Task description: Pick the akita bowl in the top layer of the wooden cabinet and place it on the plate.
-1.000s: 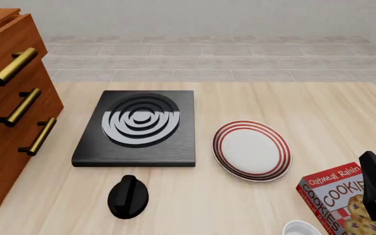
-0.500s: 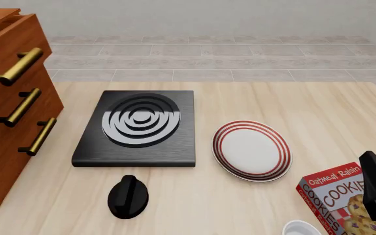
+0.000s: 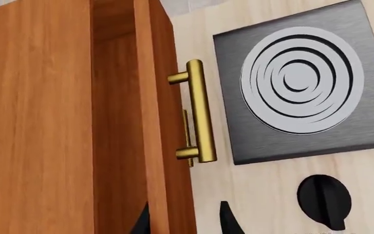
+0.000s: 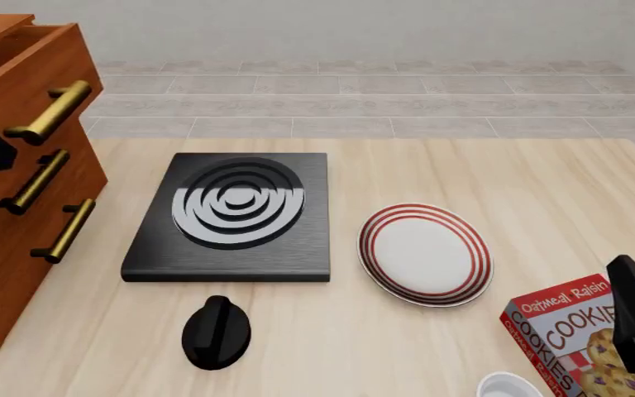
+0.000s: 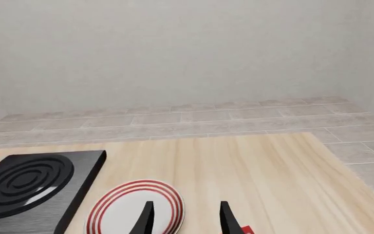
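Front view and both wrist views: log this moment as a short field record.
top layer: pulled partly out of the wooden cabinet
akita bowl: not visible
left claw: open, straddling the drawer front below its handle
right claw: open, holding nothing, above the table
plate: bare, right of the stove

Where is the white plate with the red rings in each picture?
Front view: the round white plate with red rings lies right of the black stove with white rings.
Left wrist view: not in it.
Right wrist view: plate beside the stove.
Shared landmark: the stove.
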### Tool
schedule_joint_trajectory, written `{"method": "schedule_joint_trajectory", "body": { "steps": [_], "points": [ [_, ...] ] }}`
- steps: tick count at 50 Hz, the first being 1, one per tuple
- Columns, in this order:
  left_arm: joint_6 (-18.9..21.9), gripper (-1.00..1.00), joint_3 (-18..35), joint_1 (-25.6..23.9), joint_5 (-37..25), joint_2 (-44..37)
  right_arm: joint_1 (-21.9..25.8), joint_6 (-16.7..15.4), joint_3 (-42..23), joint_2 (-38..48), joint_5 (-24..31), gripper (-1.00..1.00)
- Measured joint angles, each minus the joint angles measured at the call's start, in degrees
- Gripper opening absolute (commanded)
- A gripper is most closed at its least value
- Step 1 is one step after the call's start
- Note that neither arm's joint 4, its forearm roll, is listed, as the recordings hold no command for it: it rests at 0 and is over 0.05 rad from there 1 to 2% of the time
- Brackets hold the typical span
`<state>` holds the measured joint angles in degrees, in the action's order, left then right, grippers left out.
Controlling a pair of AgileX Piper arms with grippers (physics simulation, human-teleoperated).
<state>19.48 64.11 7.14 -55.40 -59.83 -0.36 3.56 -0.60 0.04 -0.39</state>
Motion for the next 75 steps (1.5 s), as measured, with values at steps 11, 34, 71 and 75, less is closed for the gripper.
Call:
{"method": "schedule_joint_trajectory", "body": {
  "steps": [11,34,71,75],
  "points": [
    [-0.71,1.0,0.07,-2.88,0.17,-0.71,0.02,0.0,-0.02,0.0,-0.02,1.0],
    [-1.74,1.0,0.65,-7.91,0.53,-2.15,0.04,-0.06,-0.06,-0.01,-0.05,1.0],
    [-1.5,1.0,3.29,-12.96,0.65,-5.3,-0.06,0.11,-0.15,-0.01,-0.07,1.0],
    [-1.7,1.0,3.53,-13.63,0.78,-5.65,-0.07,0.12,-0.16,-0.01,-0.07,1.0]
  ]
}}
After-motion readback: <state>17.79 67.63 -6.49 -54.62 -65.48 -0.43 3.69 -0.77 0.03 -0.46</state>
